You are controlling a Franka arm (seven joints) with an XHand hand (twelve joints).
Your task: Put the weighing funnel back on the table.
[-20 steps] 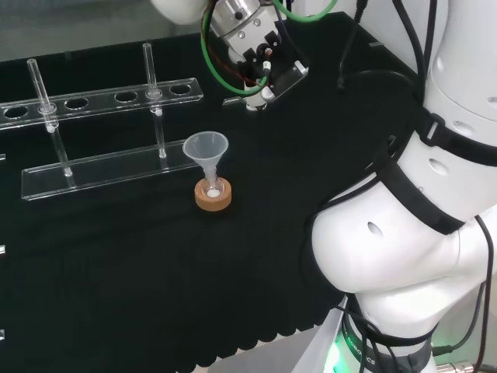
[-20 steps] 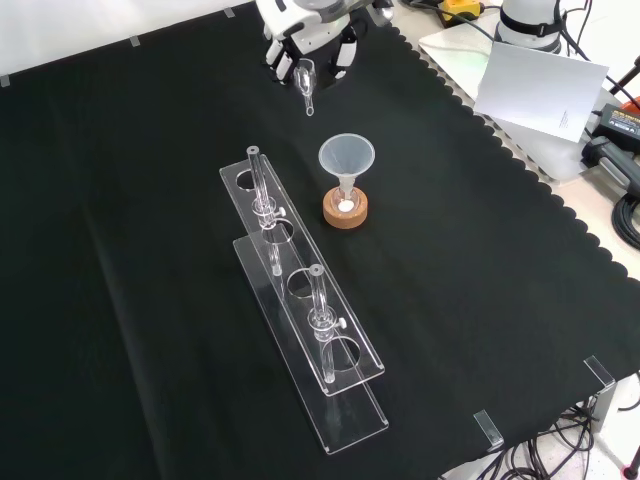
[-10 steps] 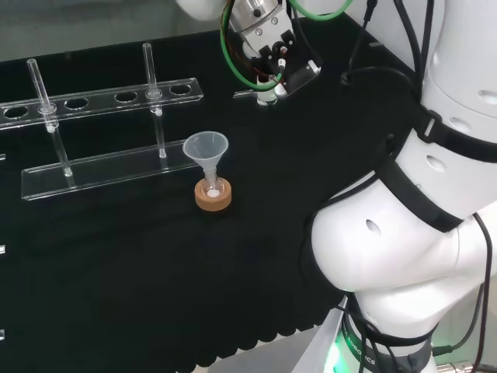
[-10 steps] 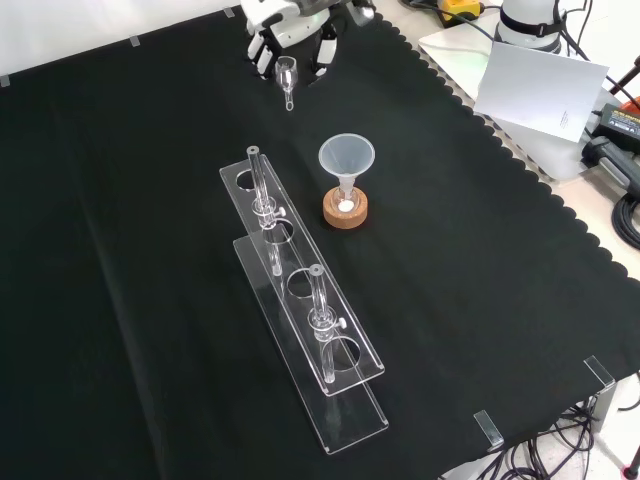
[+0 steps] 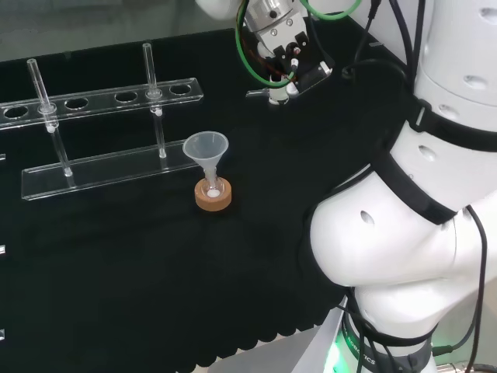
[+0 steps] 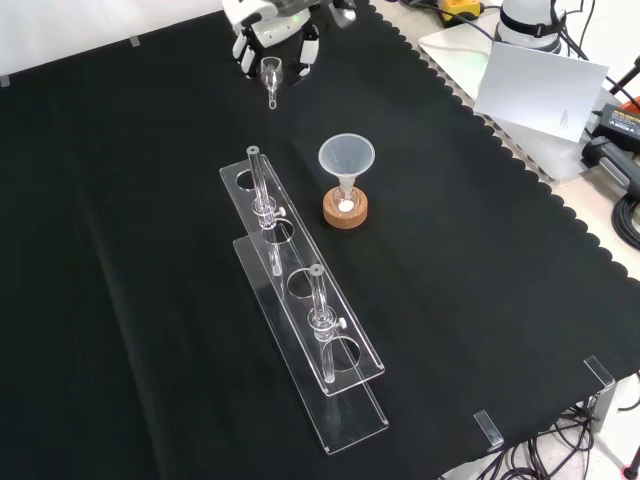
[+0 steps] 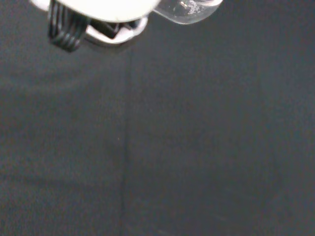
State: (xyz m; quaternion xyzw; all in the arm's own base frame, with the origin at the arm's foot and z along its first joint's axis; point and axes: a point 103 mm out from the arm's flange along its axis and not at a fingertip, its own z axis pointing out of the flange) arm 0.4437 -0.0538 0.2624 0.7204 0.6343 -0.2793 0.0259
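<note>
The hand point(image 6: 272, 30) hangs over the far end of the black cloth in the front view, fingers curled around the small clear weighing funnel point(image 6: 271, 78), whose stem points down toward the camera. In the head view the hand point(image 5: 291, 66) sits at the top, right of the rack, with the weighing funnel point(image 5: 264, 93) sticking out to its left above the cloth. The wrist view shows a blurred white part of the hand point(image 7: 98, 14) and a clear rounded piece of the weighing funnel point(image 7: 189, 11) over bare cloth.
The big funnel point(image 6: 346, 160) stands in a small flask on a cork ring point(image 6: 346, 209). A clear acrylic rack point(image 6: 300, 320) with two glass tubes lies left of it in the front view. White arm links point(image 5: 419, 194) crowd the head view's right.
The hand, still holding the weighing funnel, has moved right in the head view and up-left in the front view, away from the big funnel.
</note>
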